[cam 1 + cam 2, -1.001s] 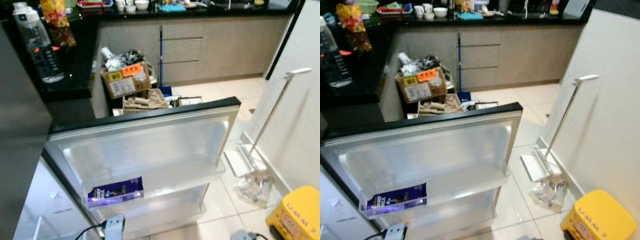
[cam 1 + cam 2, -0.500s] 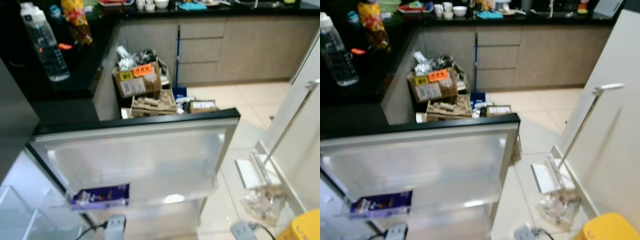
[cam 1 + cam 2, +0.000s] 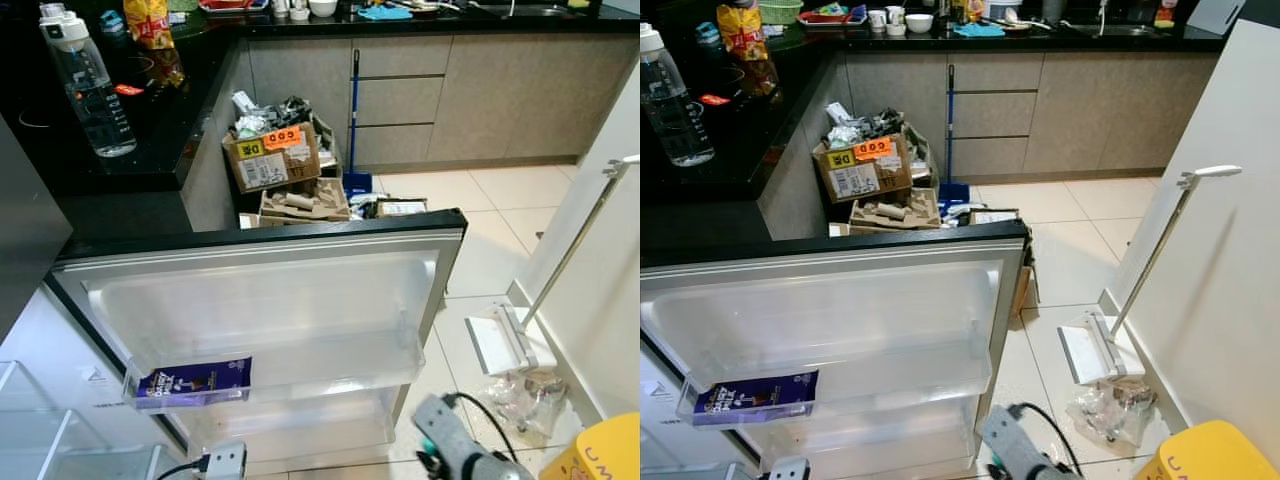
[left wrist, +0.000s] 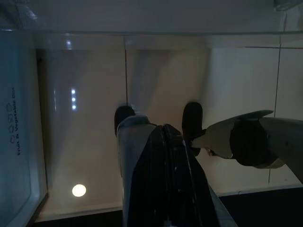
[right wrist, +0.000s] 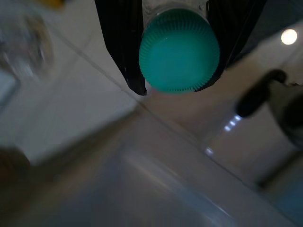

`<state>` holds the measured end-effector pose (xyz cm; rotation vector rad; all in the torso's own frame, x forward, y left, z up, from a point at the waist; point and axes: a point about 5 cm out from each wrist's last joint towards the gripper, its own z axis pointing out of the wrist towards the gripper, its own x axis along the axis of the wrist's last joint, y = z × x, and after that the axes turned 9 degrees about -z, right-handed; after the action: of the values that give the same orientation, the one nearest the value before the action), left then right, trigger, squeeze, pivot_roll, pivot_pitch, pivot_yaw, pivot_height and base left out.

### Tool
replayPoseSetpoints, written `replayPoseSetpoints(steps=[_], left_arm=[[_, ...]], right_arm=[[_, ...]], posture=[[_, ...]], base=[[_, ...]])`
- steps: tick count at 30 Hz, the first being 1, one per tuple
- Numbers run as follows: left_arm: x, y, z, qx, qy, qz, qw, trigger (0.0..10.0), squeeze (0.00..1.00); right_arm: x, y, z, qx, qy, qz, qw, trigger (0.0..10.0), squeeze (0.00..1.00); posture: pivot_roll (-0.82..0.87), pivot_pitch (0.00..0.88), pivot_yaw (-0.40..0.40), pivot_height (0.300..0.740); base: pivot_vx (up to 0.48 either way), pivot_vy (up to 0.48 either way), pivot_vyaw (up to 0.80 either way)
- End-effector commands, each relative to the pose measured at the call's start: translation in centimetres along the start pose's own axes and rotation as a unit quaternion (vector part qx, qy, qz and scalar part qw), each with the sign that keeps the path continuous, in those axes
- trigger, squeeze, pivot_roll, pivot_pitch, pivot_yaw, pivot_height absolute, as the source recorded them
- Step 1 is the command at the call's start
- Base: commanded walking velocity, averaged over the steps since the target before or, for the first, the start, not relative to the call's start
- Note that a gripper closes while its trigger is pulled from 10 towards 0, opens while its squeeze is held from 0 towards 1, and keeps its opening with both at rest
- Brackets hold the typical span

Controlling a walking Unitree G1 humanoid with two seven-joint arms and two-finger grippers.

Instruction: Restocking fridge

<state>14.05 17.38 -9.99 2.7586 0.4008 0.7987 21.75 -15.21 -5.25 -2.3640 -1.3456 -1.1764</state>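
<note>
Right gripper [image 5: 180, 71] fingers clamped either side of green-capped bottle [image 5: 179, 49]

The two head cameras look down from high up at the open fridge door [image 3: 270, 300] and the floor [image 3: 490, 215] past it. Each wrist camera looks along its own black fingers [image 5: 120, 42] toward the floor, very close up.
</note>
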Motion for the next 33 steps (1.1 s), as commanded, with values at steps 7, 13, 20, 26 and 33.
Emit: replayPoseSetpoints(steps=[7,13,20,26,33], left_arm=[[0.3,-0.6,-0.2,0.002,0.009,0.007,1.0,10.0,0.0],[0.5,-0.5,-0.2,-0.007,0.013,0.019,1.0,10.0,0.0],[0.5,-0.4,-0.2,-0.01,0.013,0.024,1.0,10.0,0.0],[0.0,-0.2,-0.2,-0.015,0.008,0.029,0.999,10.0,0.0],[0.1,-0.2,-0.2,-0.016,0.008,0.031,0.999,10.0,0.0]], right_arm=[[4.5,0.8,0.7,0.069,0.126,-0.011,0.99,10.0,0.0],[7.3,0.3,1.0,0.141,0.186,-0.069,0.97,10.0,0.0],[7.6,-1.4,1.2,0.22,0.166,-0.181,0.944,10.0,0.0],[8.7,-1.2,1.4,0.192,0.178,-0.241,0.935,10.0,0.0],[9.9,-0.4,1.7,0.138,0.19,-0.268,0.934,10.0,0.0]], posture=[[-0.08,0.018,-0.009,0.74],[-0.08,0.019,-0.008,0.74],[-0.08,0.022,-0.017,0.74],[-0.08,0.022,-0.022,0.74],[-0.08,0.019,-0.025,0.74]], base=[[0.0,0.0,0.0],[0.0,0.0,0.0],[0.0,0.0,0.0],[0.0,0.0,0.0],[0.0,0.0,0.0]])
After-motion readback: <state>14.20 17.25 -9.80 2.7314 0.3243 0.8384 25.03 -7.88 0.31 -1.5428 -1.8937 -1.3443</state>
